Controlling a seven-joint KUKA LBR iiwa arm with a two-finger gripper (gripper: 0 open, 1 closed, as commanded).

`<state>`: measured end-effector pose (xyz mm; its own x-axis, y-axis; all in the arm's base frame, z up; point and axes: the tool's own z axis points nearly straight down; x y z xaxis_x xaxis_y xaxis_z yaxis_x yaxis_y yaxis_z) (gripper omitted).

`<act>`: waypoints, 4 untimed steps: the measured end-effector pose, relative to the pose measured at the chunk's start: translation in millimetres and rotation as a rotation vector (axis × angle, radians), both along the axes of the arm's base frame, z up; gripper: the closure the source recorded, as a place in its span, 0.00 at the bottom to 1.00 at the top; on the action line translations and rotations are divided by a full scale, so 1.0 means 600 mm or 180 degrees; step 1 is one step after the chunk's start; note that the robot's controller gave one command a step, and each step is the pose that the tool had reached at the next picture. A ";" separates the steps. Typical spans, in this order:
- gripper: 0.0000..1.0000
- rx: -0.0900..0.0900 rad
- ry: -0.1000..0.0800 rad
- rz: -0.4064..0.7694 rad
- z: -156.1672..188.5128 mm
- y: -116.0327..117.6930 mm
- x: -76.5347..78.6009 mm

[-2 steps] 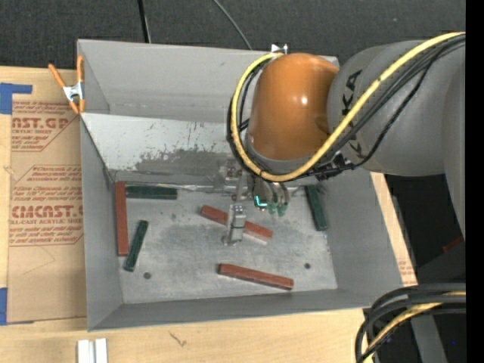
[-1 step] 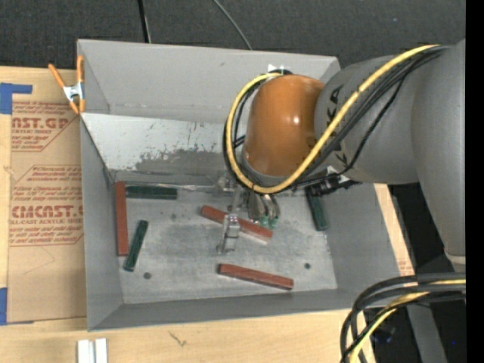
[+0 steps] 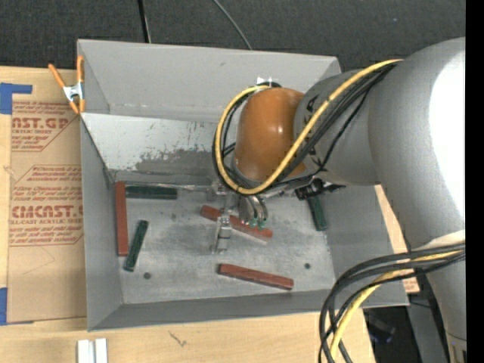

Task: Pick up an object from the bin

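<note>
At the centre of the frame, low over the bin's floor, the gripper point(image 3: 225, 235) hangs beneath the arm's orange cover point(image 3: 265, 131), which is ringed by yellow and black cables point(image 3: 220, 138). It sits directly on a red-brown flat stick point(image 3: 254, 231) that lies slanting across the middle of the floor, and the two appear to touch. Whether the gripper is spread, pressed together or pinching that stick cannot be told. The grey metal bin point(image 3: 189, 70) has sloping walls. Its back wall is scratched and speckled along the lower part, and the floor is dull, scuffed and paler in the middle. Another red-brown stick point(image 3: 255, 276) lies nearly level toward the lower centre, apart from the gripper. A third point(image 3: 121, 218) stands along the left wall, with a dark green stick point(image 3: 151, 193) just beside its upper end and a second green one point(image 3: 136, 244) tilted beside its lower end. To the right, a further dark green stick point(image 3: 319, 214) pokes out from under the arm. Beyond the bin, across the top of the frame, is dark ground point(image 3: 340, 13) with a black cable point(image 3: 141, 10) on it.
</note>
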<state>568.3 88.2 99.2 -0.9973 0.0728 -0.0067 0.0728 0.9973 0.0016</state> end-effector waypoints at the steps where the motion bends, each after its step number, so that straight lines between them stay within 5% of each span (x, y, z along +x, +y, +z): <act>1: 1.00 -0.0001 0.0015 -0.0039 -0.048 -0.059 -0.012; 2: 1.00 0.0000 0.0015 -0.0040 -0.048 -0.059 -0.012; 3: 1.00 -0.0002 0.0044 -0.0021 0.029 -0.057 -0.015; 4: 1.00 0.0003 -0.0003 -0.0160 0.079 -0.061 -0.026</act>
<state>552.7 51.7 146.7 -0.9924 0.1227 -0.0074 0.1227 0.9924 0.0026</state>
